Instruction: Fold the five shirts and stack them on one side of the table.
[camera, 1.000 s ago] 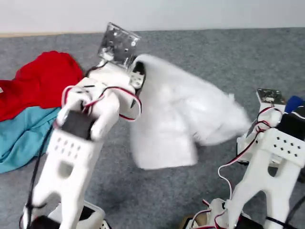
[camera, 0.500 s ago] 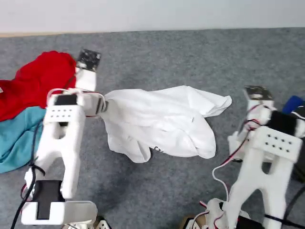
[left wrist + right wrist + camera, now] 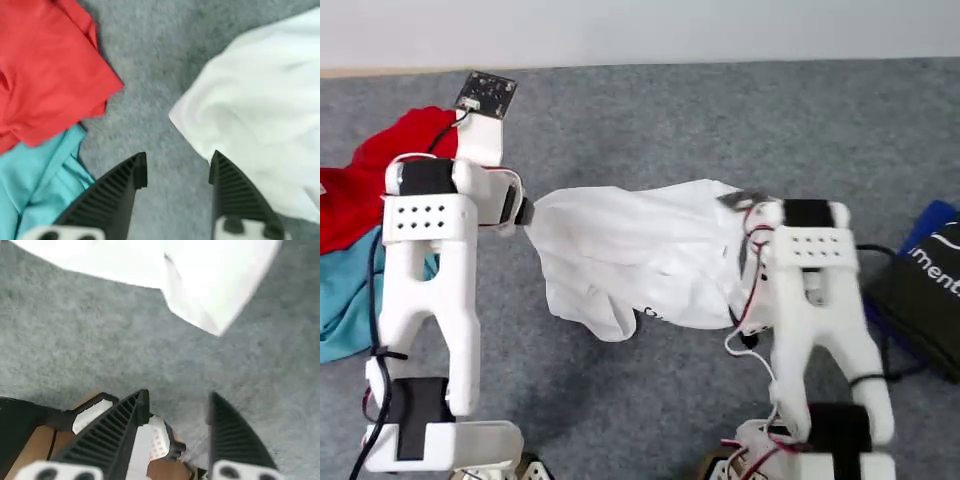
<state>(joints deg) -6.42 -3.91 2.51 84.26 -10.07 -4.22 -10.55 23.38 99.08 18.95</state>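
From above, a crumpled white cotton shirt lies mid-table on grey felt between both arms. A rumpled red shirt and a teal shirt crowd the left edge, a folded black shirt the right. Left wrist view: the left gripper gapes empty beside the white hem. Right wrist view: the right gripper, spread and empty, hangs over felt.

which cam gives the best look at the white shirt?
High view: most of the white shirt shows, lying crumpled. The left wrist view catches one edge of it; the right wrist view catches a corner.
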